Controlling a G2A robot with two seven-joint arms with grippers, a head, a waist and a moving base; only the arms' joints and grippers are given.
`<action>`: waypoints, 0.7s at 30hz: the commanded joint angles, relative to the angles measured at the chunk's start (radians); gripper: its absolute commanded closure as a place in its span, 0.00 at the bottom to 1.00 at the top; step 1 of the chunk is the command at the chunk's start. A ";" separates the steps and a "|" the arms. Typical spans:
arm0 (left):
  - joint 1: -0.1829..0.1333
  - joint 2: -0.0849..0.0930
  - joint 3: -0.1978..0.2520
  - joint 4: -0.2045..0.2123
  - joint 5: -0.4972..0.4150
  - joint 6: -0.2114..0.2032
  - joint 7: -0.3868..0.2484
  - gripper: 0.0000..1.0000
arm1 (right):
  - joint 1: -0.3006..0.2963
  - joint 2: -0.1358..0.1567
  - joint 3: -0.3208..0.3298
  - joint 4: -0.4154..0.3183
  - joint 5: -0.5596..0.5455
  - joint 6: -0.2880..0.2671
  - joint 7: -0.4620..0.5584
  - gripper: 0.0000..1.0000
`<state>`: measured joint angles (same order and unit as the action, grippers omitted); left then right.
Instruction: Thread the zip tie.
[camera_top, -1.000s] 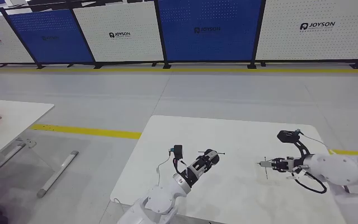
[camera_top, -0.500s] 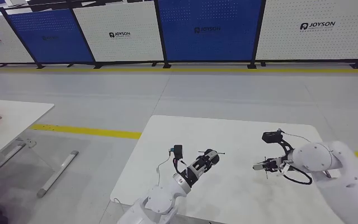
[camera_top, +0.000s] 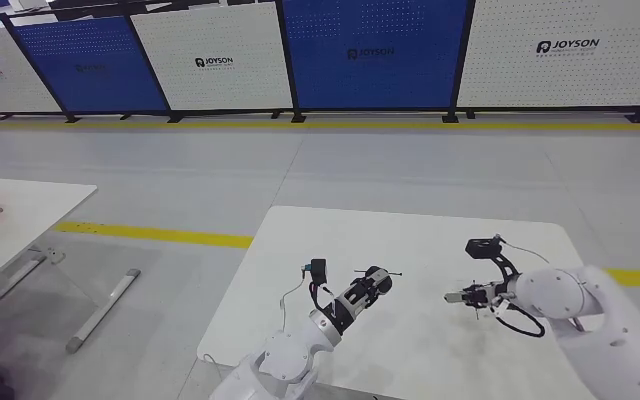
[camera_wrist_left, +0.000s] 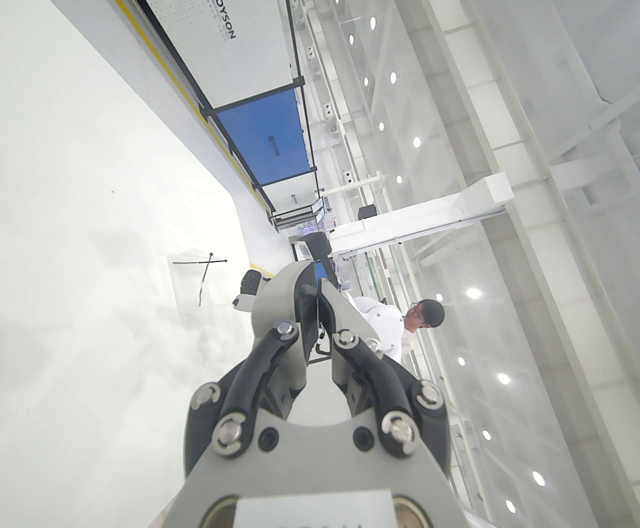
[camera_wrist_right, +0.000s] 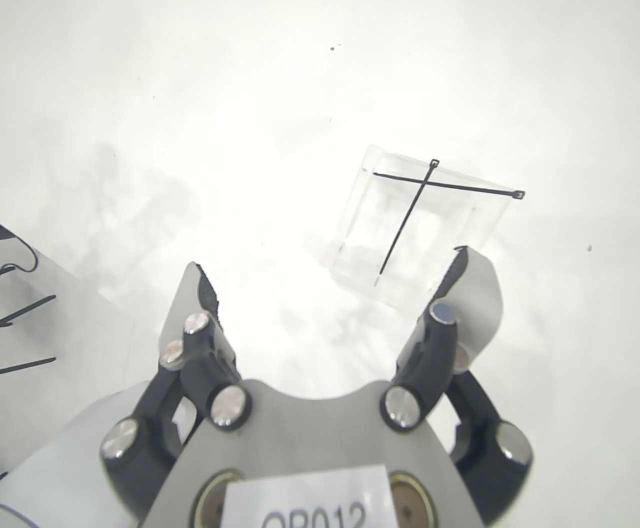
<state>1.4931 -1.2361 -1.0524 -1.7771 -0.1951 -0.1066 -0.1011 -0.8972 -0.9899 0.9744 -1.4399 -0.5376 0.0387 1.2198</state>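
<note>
Zip tie (camera_wrist_left: 317, 312): one black tie, clamped edge-on between the closed fingers of my left gripper (camera_wrist_left: 316, 280), held above the white table (camera_top: 420, 240) near its middle. That arm has not shifted. Two more ties (camera_wrist_right: 425, 186) lie crossed on top of a clear box (camera_wrist_right: 360, 240) on the table. Right gripper (camera_wrist_right: 330, 260): jaws wide apart, holding nothing. Over the last second I see it come in from the table's right side toward the middle, and the box now sits just ahead of its fingertips. Room: bare tabletop, but for the box, between the two grippers and out to the far edge; both stand well in from the edges.
</note>
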 joint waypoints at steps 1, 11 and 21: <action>0.000 0.000 0.000 0.000 0.000 0.000 0.000 1.00 | 0.008 -0.004 -0.015 0.022 -0.001 -0.015 0.000 0.00; 0.000 0.000 0.000 0.000 0.000 0.000 0.000 1.00 | 0.026 -0.011 -0.029 0.043 0.005 -0.016 0.007 0.00; 0.000 0.000 0.000 0.000 0.000 0.000 0.000 1.00 | 0.007 -0.008 0.023 0.063 0.023 0.069 -0.072 0.00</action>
<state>1.4931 -1.2361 -1.0524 -1.7771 -0.1951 -0.1066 -0.1011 -0.8873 -0.9994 0.9930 -1.3733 -0.5074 0.0966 1.1478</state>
